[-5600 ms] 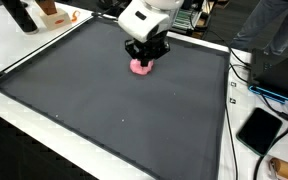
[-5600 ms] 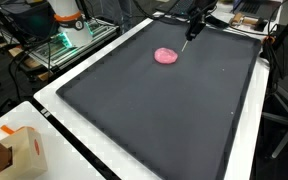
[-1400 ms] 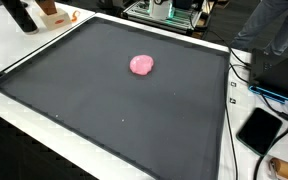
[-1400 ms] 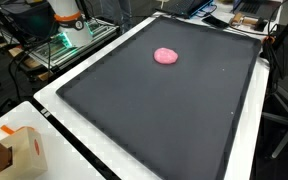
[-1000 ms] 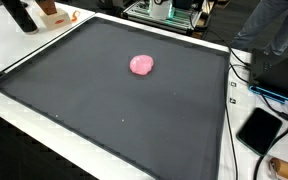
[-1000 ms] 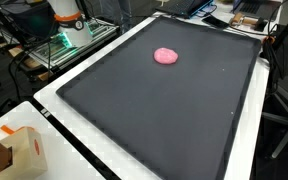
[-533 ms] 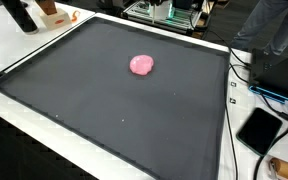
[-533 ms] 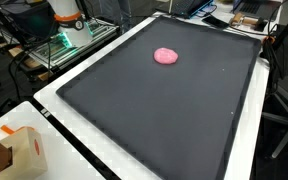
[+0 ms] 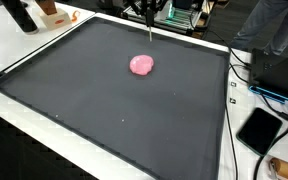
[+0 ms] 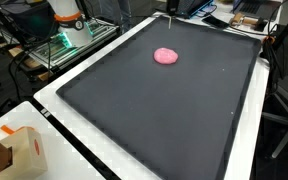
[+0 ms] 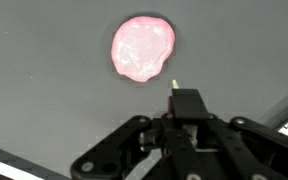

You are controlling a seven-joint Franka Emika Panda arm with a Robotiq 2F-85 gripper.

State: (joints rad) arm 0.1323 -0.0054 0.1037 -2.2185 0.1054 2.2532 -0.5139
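A flat pink blob, like soft putty (image 9: 141, 65), lies on the black mat (image 9: 104, 110) toward its far side; it also shows in the other exterior view (image 10: 166, 56) and in the wrist view (image 11: 142, 48). My gripper (image 11: 187, 103) hangs high above the mat, just beyond the blob, with its jaws closed on a thin pale stick (image 11: 174, 83) that points down. In an exterior view only the gripper's lower end (image 9: 147, 8) and the stick (image 9: 148, 28) show at the top edge. In the other, the gripper's tip and the stick are seen.
The mat lies on a white table (image 9: 44, 120). A black phone (image 9: 258, 129) and cables lie beside it. A cardboard box (image 10: 24, 150) stands at a corner. Equipment racks (image 10: 69, 35) stand behind.
Seconds ago the gripper was down at the blob. It then left both exterior views. Now its lower end and the stick have come back in at the top edge.
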